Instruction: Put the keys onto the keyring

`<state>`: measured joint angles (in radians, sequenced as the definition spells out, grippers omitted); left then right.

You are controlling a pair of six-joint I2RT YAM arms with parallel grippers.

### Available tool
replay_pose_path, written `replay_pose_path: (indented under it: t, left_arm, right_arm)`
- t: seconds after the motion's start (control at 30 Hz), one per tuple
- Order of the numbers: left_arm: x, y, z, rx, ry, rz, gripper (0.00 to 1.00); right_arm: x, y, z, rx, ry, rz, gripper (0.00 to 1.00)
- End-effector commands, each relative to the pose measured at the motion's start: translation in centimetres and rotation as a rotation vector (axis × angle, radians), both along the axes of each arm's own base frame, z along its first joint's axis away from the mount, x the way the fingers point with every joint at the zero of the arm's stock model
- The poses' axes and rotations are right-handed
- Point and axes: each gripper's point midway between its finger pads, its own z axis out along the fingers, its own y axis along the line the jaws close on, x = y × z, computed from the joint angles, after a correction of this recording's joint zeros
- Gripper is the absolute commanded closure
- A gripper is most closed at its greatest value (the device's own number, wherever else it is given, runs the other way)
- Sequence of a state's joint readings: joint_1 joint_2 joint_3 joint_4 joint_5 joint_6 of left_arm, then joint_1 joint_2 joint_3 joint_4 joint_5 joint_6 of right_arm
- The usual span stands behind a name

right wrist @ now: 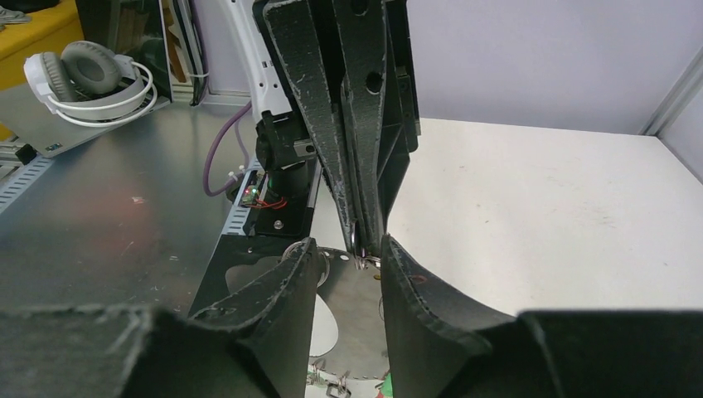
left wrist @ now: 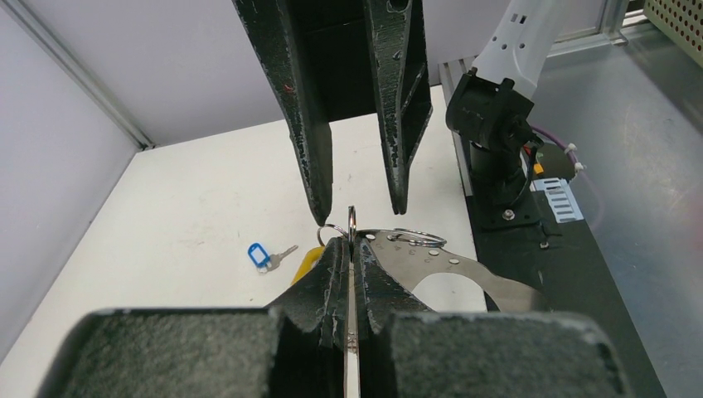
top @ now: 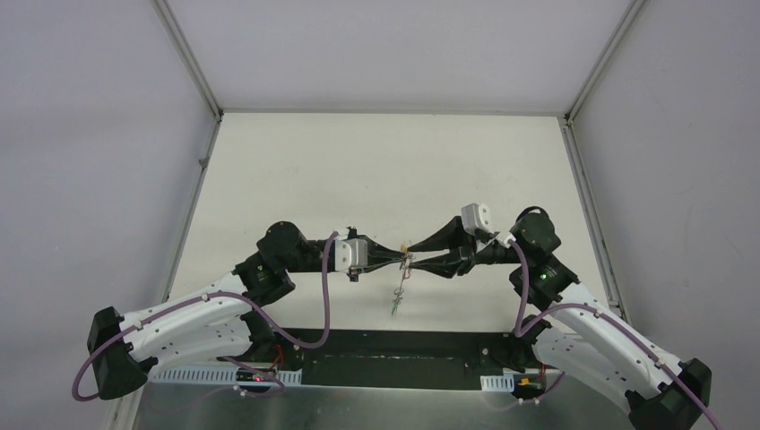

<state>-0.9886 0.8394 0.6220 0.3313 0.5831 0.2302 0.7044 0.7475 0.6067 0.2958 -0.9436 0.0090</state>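
1. nearest the arm bases, a key with a green tag (top: 397, 303) hangs just below the point where the two grippers meet, and it looks to be carried on the loop already; whether its tip touches the table cannot be told
2. the left gripper (left wrist: 351, 247) is clamped tight on the keyring (left wrist: 351, 217), which is held up in the air over the middle of the table; the ring shows edge-on as a thin metal line between the pads, with a short arc standing out past the fingertips
3. facing it, the right gripper (right wrist: 349, 242) has its jaws apart with one finger on each side of that exposed arc, not touching it and holding nothing
4. the step in hand seems to be the right claw taking hold at the ring; to do it well it should close squarely across the ring's plane, slowly, so the hanging key does not swing; it should also miss the small split rings (left wrist: 414, 239) just beside the left fingertips, and the left claw should keep its clamp until the new hold is firm
5. farthest out, a blue-tagged key (left wrist: 261, 255) lies flat on the white table (left wrist: 166, 232), well apart from the ring and not yet threaded; picking it up will need a free claw
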Motion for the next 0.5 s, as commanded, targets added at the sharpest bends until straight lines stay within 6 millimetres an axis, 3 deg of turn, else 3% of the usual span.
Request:
replay_pose_path:
  t: [0.0,0.47]
  left_arm:
    - [-0.42,0.28,3.61,-0.103,-0.053,-0.004,1.0]
    - [-0.44,0.0,3.41,-0.098,-0.04,-0.014,1.0]
  right_arm:
    - [-0.74,-0.11,1.12,0.035,-0.058,0.044,0.64]
    - [-0.06,0.47,0.56,0.015,-0.031,0.041,0.81]
